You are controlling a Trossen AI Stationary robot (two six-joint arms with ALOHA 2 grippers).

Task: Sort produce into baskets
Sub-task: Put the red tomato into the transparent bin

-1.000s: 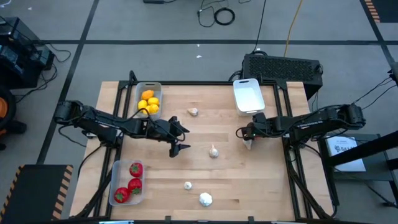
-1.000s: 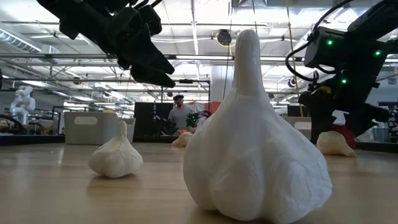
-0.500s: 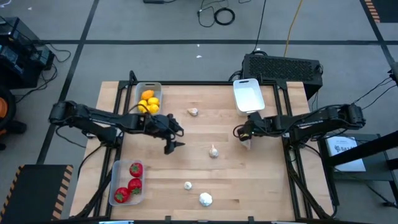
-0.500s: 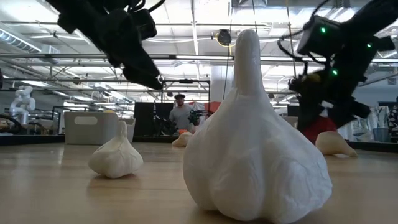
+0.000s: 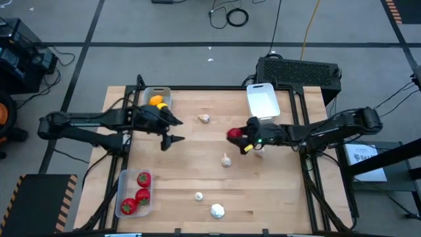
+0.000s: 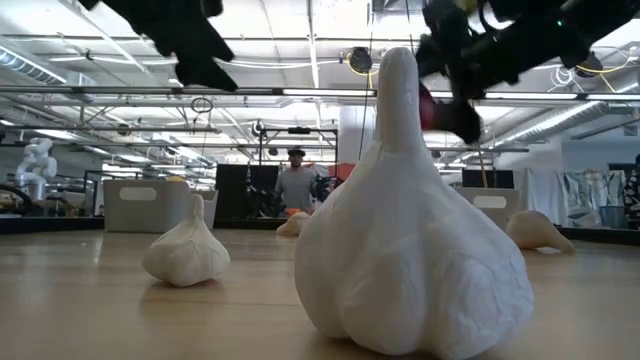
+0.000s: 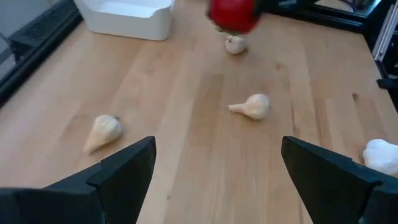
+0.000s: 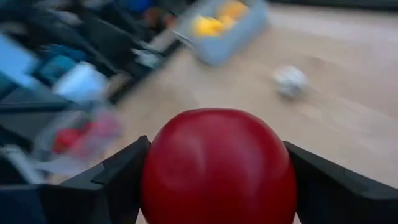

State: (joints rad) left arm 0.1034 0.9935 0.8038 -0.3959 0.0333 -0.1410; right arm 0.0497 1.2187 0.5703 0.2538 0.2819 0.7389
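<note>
Red produce point(image 8: 217, 165) in right gripper point(image 5: 245, 139), unlabelled

You see a pale blond wood table point(image 5: 263, 191) with fine plank lines. The grey basket point(image 5: 146, 93) holds yellow-orange lemons point(image 5: 157, 101); the clear basket point(image 5: 122, 192) holds glossy red pieces point(image 5: 142, 194); the white basket point(image 5: 264, 101) is plain white. Whitish garlic bulbs point(image 5: 217, 210) dot the wood. The dark right gripper point(image 5: 245, 139) carries a glossy red ball point(image 5: 234, 134), and the left gripper point(image 5: 171, 130) is black.
</note>
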